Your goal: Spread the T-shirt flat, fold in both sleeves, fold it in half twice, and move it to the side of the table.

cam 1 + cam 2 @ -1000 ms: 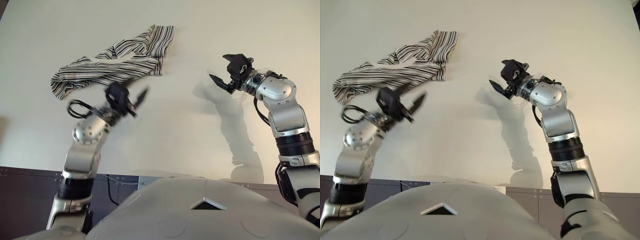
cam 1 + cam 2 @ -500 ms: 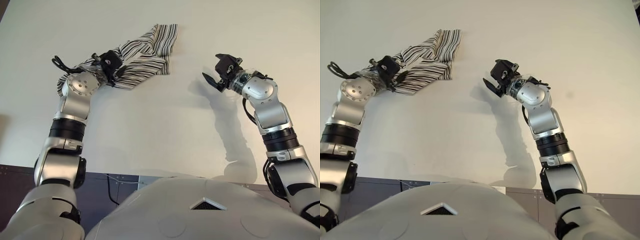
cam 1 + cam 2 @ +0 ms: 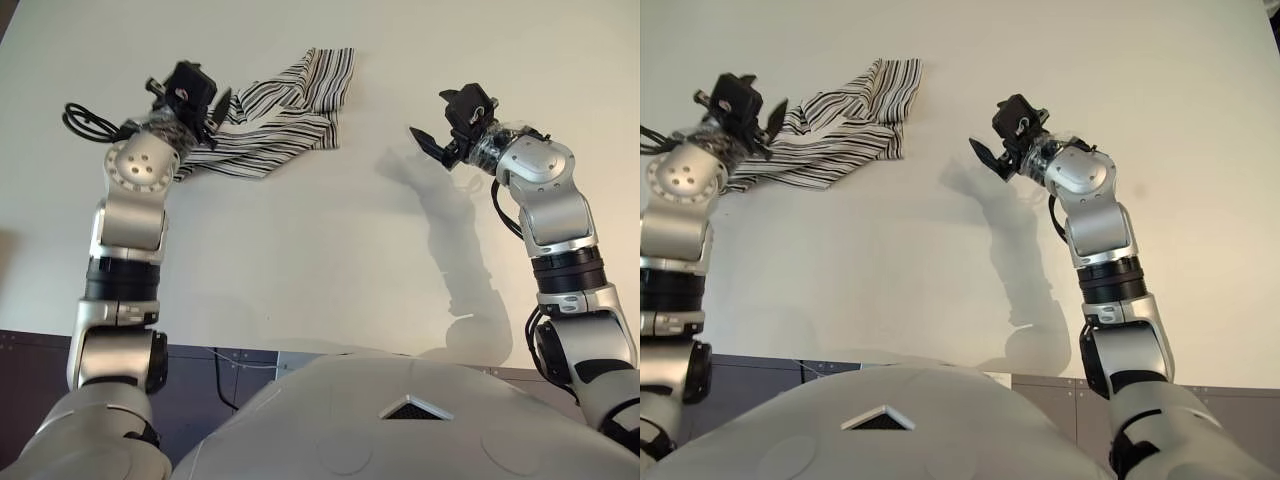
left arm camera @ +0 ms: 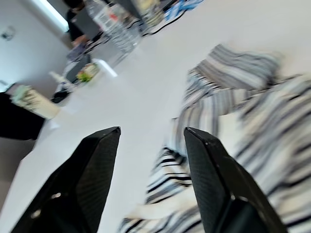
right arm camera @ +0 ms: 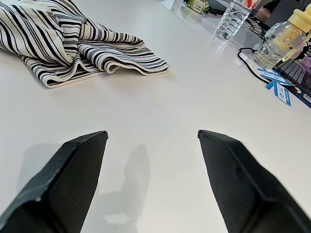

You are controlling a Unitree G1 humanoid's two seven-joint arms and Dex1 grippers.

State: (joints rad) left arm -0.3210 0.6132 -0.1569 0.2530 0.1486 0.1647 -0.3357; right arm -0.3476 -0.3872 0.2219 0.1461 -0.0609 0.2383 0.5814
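Hovering left end effector (image 4: 150,132) over bunched T-shirt (image 3: 285,115), fingers apart, likely lining up a grab to spread it (nothing folded yet); holding right end effector (image 5: 153,133) wide, clear of cloth.

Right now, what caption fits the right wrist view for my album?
Open right fingers hover over the table, aimed at the crumpled striped T-shirt.

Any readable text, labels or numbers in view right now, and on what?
No text is readable in any view.
Blue cards: they carry print, but it is too small to read.
Clear water bottle: no legible label.
Striped T-shirt: stripes only, no text visible.
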